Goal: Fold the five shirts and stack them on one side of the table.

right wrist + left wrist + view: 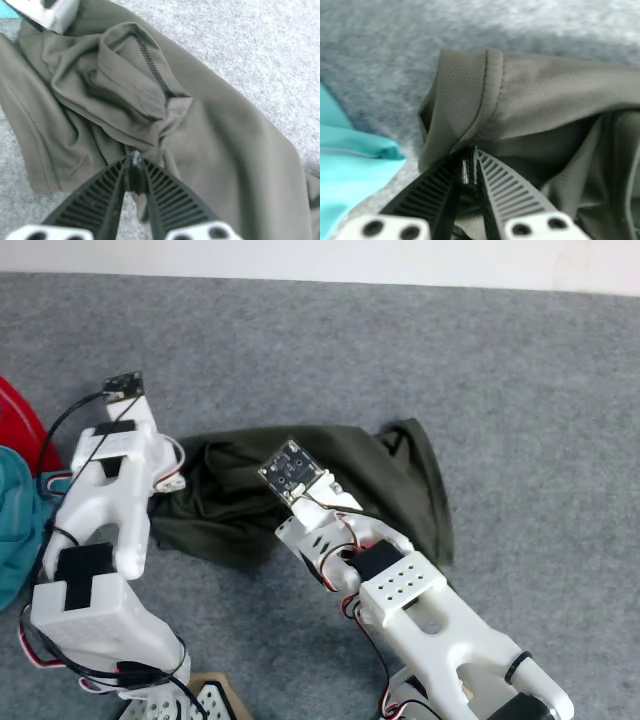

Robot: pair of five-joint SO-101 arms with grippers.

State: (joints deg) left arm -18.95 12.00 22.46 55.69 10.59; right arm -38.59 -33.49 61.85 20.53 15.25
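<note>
The olive shirt (pixel 400 475) lies crumpled near the middle of the grey tabletop (pixel 500 360). At its 9 o'clock edge the left gripper (pixel 469 160) has its fingers pressed together on a hemmed fold of the fabric. Toward 6 o'clock the right gripper (pixel 134 165) likewise pinches a ridge of the cloth below the collar. Farther out at 9 o'clock a teal shirt (pixel 15 520) sits at the tabletop's edge, with a red item (pixel 15 425) at 10 o'clock.

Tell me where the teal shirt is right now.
In the high view the teal shirt lies at the picture's left edge, below a red item, left of the olive shirt.
</note>
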